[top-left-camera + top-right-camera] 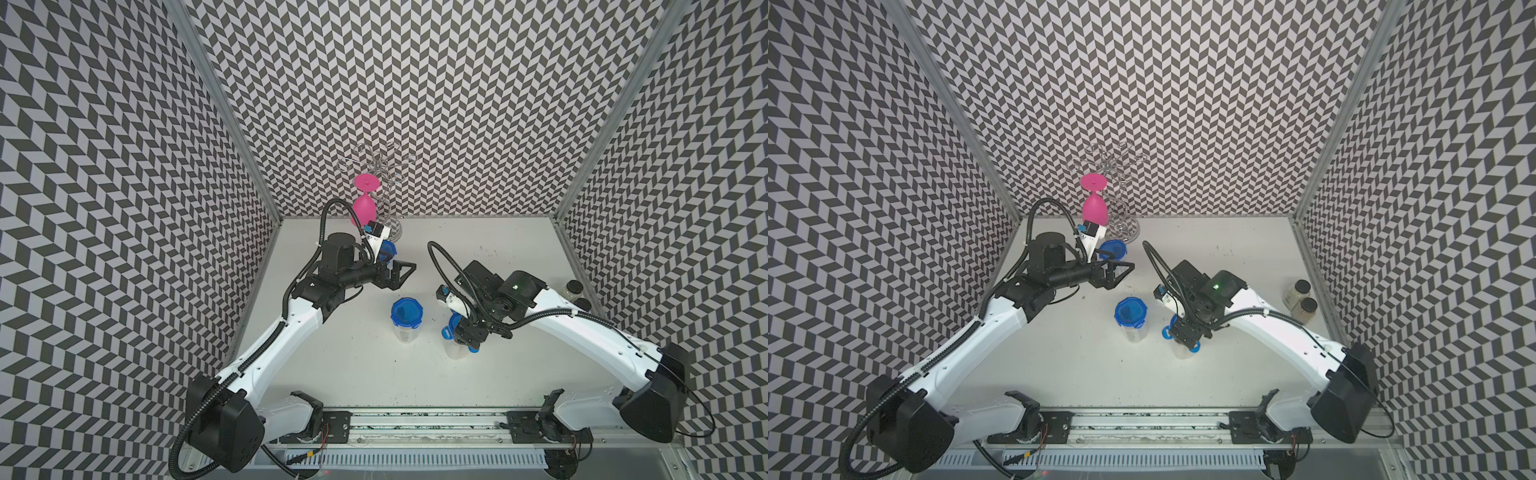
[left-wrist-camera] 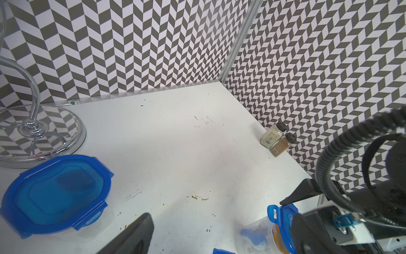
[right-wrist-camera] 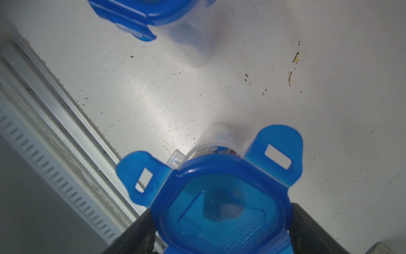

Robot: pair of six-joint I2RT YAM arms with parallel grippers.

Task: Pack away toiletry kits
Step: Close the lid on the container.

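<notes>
A clear jar (image 3: 217, 137), blue lid (image 3: 222, 209) on with its clip tabs flared outward, stands on the white tabletop (image 1: 353, 374), the right gripper's (image 1: 468, 336) jaws clamped on the lid. Its contents blur behind blue plastic. A second jar (image 1: 406, 313) stands beside it. A third jar (image 1: 390, 251) is partly hidden in a top view behind the left gripper (image 1: 399, 275), whose jaws are wide apart and empty.

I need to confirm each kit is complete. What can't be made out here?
- Right jar contents: right tool covers it in both top views; its blue lid veils them in the right wrist view.
- Middle jar contents: closed lid hides them from above.
- Back jar: mostly behind the left arm in a top view.
- Spice bottle labels: too small.
</notes>
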